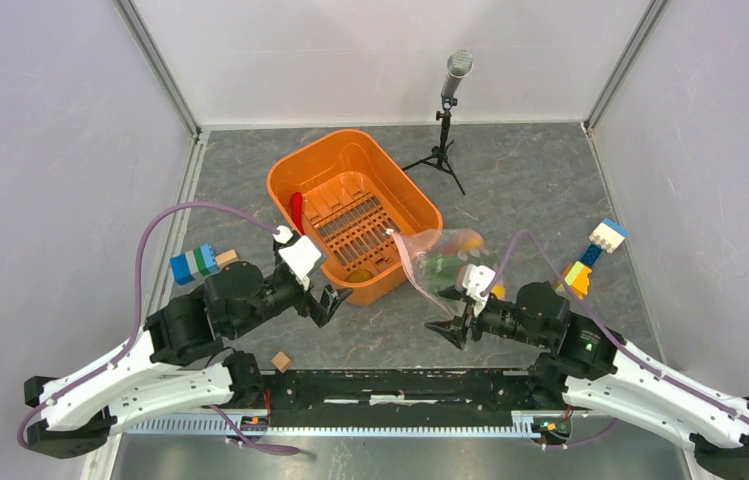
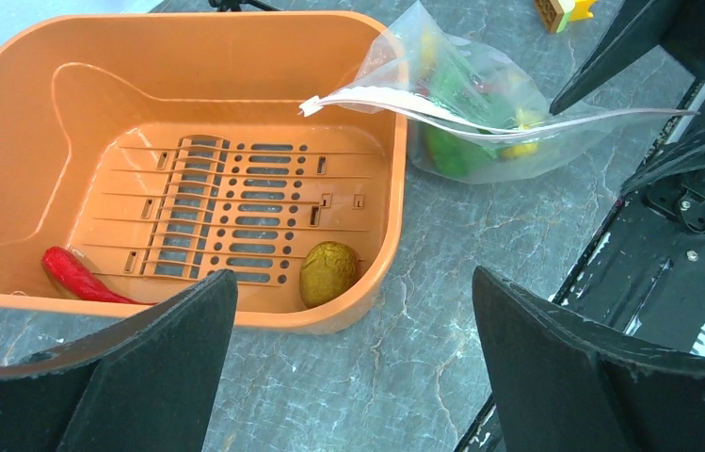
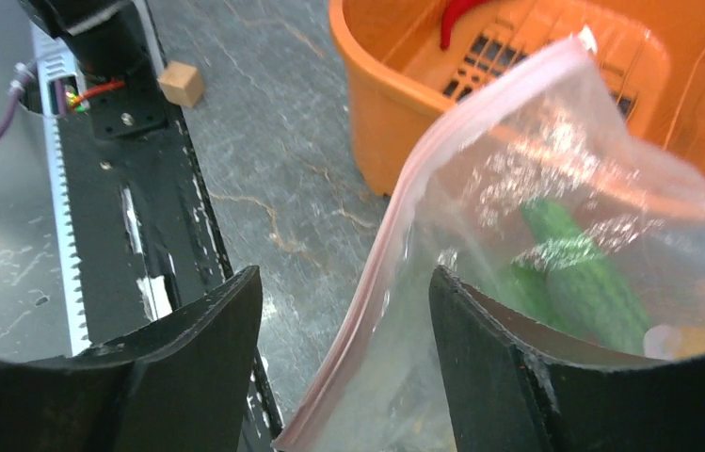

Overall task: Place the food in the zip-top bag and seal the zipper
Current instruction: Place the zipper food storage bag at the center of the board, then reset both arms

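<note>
The clear zip-top bag (image 1: 447, 262) lies right of the basket, with a green cucumber (image 3: 579, 273) and a yellow piece (image 2: 520, 141) inside. Its zipper (image 2: 442, 111) runs from the basket's rim toward my right gripper (image 1: 452, 330). In the right wrist view the zipper (image 3: 395, 273) passes between the jaws of the right gripper (image 3: 344, 273), which stand open and apart from it. A red pepper (image 2: 80, 276) and an olive-green round piece (image 2: 328, 273) lie in the basket. My left gripper (image 1: 328, 300) is open wide and empty at the basket's near corner.
The orange slotted basket (image 1: 290, 175) stands at the centre back. A microphone tripod (image 1: 447, 110) is behind it. Building blocks sit at the left (image 1: 194, 263) and right (image 1: 595, 250). A wooden cube (image 1: 281, 361) rests by the black rail (image 1: 400, 385).
</note>
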Controlling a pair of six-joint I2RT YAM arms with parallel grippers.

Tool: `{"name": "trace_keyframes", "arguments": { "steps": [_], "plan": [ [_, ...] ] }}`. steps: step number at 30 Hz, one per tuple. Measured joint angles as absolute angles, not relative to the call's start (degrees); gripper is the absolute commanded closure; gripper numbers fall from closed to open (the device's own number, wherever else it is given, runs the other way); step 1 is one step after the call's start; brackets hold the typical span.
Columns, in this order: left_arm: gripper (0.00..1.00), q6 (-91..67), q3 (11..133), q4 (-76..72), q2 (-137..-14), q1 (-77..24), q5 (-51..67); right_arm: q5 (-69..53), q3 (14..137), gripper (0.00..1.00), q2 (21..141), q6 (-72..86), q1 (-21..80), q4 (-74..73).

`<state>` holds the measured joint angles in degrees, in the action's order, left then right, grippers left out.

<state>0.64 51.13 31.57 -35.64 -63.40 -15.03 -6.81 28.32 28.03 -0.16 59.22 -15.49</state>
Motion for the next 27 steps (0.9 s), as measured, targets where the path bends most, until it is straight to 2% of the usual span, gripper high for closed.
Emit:
{"name": "trace_keyframes", "arguments": {
  "steps": [8, 13, 16, 23, 27],
  "plan": [
    [0.00, 0.64, 51.13, 31.55, -36.34, -63.40, -15.03, -12.91, 31.16, 0.22, 25.02, 0.21, 59.22, -13.41],
    [0.00, 0.60, 51.13, 31.55, -36.71, -63.40, -15.38, -10.59, 31.68, 0.16, 23.49, 0.95, 59.22, -13.37],
    [0.00, 0.14, 51.13, 31.51, -36.56, -63.40, -17.41, -2.55, 32.23, 0.13, 21.93, 1.72, 59.24, -13.32],
    [0.00, -1.32, 51.13, 30.96, -36.53, -62.02, -25.30, 28.40, 36.56, 0.02, 25.08, 1.32, 59.20, -11.14],
    [0.00, -2.59, 51.92, 31.64, -38.54, -53.87, -23.92, 45.45, 38.46, 0.02, 33.47, -1.04, 59.05, -10.55]
  ]
}}
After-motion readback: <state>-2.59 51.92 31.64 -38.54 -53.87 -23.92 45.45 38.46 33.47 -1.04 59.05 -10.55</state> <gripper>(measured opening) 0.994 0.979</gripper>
